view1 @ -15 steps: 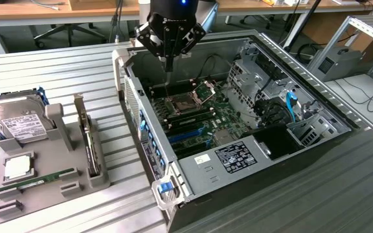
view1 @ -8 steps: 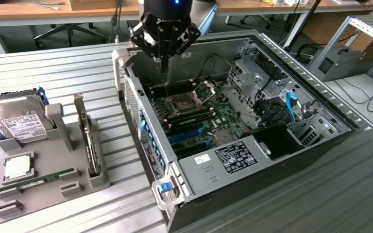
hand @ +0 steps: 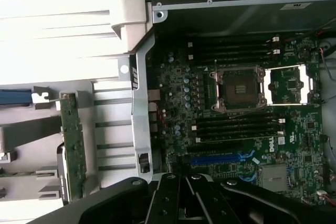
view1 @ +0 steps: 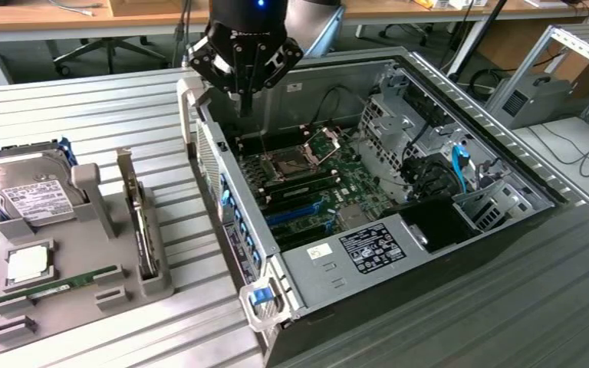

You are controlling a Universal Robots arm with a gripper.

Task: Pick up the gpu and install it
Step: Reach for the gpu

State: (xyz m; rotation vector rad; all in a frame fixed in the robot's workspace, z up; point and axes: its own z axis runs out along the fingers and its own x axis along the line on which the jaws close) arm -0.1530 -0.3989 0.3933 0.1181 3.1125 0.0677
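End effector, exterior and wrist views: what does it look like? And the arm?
The end effector is black, with angular linkage fingers dotted with round fasteners, and it tapers to a narrow tip. A blue light glows on its body. The arm link behind it is pale grey and rounded.

Landmark: case wall [hand: 142, 108]. My gripper [hand: 182, 181], jaws closed together and empty, hangs just inside it over the motherboard [hand: 210, 103], near the blue slot [hand: 218, 158]. CPU socket [hand: 239, 87] sits further inside. Outside the wall, the gpu [hand: 71, 140] stands on edge in a grey holder [hand: 29, 129].
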